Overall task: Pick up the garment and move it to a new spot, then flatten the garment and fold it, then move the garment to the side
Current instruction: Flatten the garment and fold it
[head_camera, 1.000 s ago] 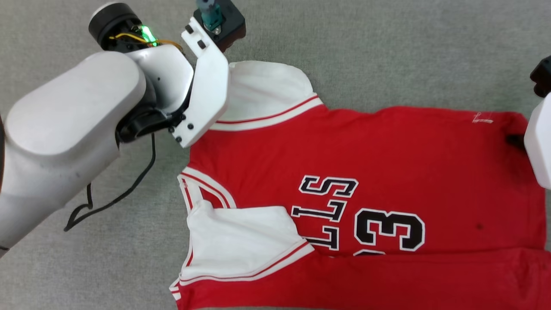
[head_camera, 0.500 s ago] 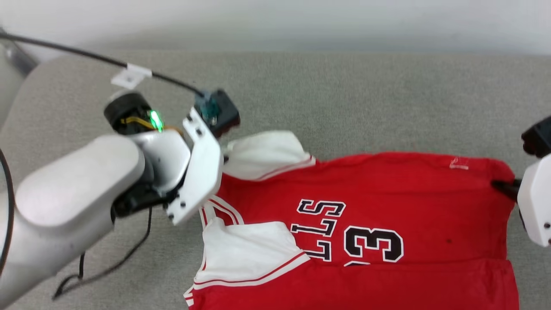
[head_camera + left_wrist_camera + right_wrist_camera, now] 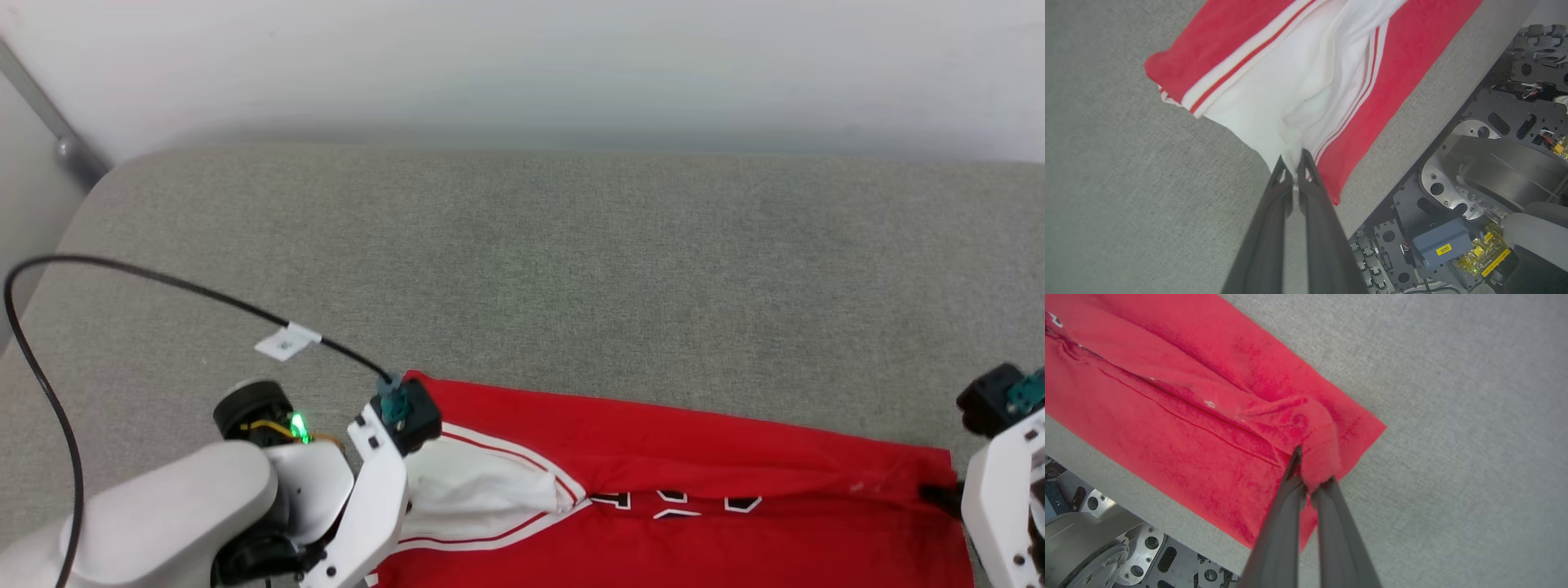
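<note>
A yellow sticker (image 3: 1443, 249) on the grey box (image 3: 1455, 238) at the robot's base reads "800" — small and tilted. The garment (image 3: 694, 441) shows lettering (image 3: 676, 506) — mostly hidden by a fold, unreadable.

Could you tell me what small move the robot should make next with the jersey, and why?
Probably lower both tools together so the pinched cloth settles onto the layer beneath. The left tool is shut on the white sleeve of the garment, the right tool on a bunched red corner. Both pinches stand raised over flat red cloth on the grey cushion, so the fold looks nearly laid.
</note>
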